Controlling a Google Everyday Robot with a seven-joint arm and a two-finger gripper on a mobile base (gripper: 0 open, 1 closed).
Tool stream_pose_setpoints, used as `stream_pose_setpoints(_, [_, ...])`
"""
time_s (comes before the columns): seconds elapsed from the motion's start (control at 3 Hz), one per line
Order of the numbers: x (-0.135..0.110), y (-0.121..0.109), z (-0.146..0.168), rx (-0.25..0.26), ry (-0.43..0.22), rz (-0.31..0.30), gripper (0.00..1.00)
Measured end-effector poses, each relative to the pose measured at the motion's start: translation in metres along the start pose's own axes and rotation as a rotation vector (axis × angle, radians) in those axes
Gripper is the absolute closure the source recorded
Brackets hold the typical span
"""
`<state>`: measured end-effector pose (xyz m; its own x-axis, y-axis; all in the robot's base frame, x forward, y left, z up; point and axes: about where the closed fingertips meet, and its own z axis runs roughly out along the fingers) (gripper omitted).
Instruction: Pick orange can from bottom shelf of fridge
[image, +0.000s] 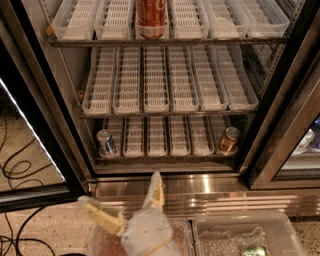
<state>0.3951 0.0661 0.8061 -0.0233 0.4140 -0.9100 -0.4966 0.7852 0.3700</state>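
Observation:
The orange can stands at the right end of the bottom shelf of the open fridge, in the rightmost white slotted tray. A blue-and-silver can stands at the left end of the same shelf. A red cola can stands on the top shelf. My gripper is low in front of the fridge's steel base, below and left of the orange can and well apart from it. Its two cream fingers are spread apart and hold nothing.
The steel base runs under the shelves. Black door frames flank the opening on both sides. Clear plastic bins sit at the bottom of the view. Black cables lie on the speckled floor at left.

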Motion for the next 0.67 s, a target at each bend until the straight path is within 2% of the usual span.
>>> stream_pose_setpoints(0.33, [0.021, 0.029, 0.003, -0.032, -0.058, -0.254, 0.0])
stream_pose_setpoints(0.67, [0.009, 0.04, 0.003, -0.027, -0.129, -0.34, 0.0])
